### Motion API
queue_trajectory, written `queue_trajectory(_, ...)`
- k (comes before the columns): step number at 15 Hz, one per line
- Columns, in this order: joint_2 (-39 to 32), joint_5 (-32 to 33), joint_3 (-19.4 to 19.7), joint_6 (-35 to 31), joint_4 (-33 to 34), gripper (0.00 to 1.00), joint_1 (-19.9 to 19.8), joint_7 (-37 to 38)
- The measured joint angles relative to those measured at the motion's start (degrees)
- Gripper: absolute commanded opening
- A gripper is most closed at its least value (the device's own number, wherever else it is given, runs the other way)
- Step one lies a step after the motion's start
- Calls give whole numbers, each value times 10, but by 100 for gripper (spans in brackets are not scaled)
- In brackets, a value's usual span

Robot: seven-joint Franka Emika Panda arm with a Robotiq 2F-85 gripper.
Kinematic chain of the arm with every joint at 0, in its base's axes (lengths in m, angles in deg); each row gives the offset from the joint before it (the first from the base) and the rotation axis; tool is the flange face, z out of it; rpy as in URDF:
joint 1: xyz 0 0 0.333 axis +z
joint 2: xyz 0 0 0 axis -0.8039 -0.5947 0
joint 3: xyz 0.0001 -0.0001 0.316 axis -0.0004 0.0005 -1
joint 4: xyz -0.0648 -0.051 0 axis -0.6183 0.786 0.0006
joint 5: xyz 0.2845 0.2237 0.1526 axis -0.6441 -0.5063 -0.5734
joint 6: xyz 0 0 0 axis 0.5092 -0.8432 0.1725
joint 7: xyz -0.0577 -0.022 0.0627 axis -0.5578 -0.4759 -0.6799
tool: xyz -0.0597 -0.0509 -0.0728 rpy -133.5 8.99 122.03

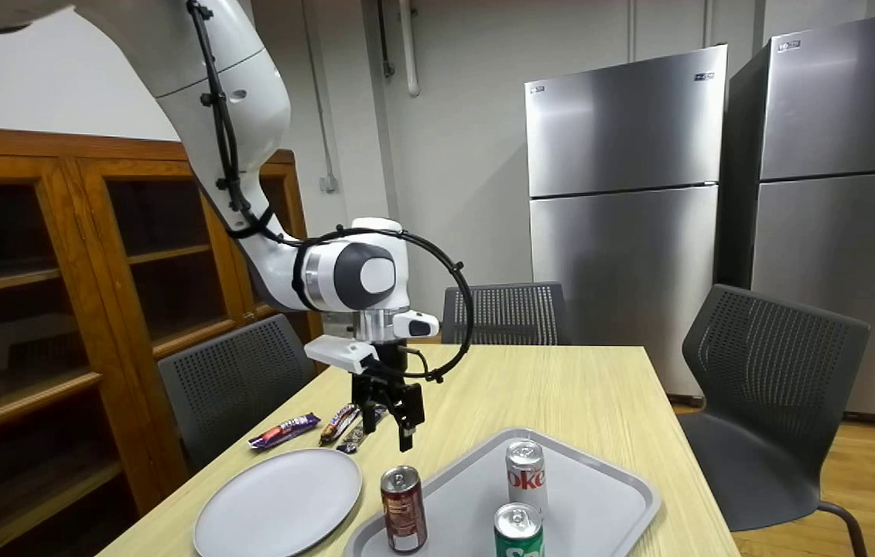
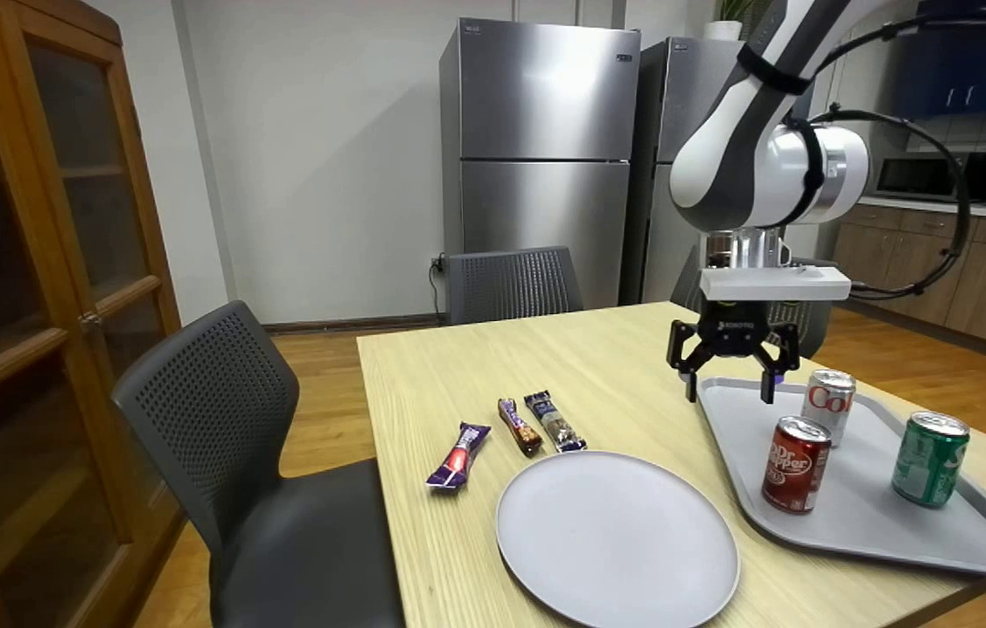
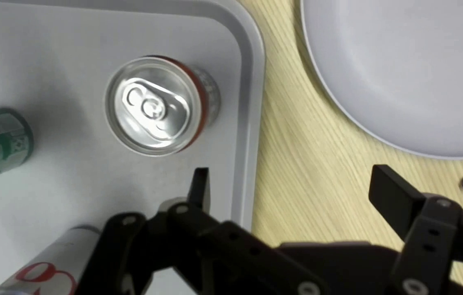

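My gripper [image 2: 730,390] hangs above the table with its jaws spread wide and nothing between them. In the wrist view the gripper [image 3: 290,178] straddles the tray's edge, one finger over the tray and the other over bare wood. Nearest is a dark red Dr Pepper can [image 3: 153,107], upright in the corner of the grey tray [image 2: 859,532]. A silver Coke can [image 2: 828,406] and a green can [image 2: 930,462] also stand on that tray. Beside it lies a round, bare, light grey plate [image 2: 619,541]. The gripper touches none of these.
Past the plate lie three wrapped bars: a purple one [image 2: 458,458], a brown one [image 2: 519,426] and a dark blue one [image 2: 555,421]. Grey chairs [image 1: 770,402] surround the wooden table [image 1: 561,387]. A wooden cabinet [image 1: 89,309] and steel refrigerators [image 1: 627,216] stand behind.
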Motion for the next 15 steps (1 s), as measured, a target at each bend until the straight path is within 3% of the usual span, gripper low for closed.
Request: queue_trajectory(15, 73, 121, 43, -94, -140, 100, -8, 44)
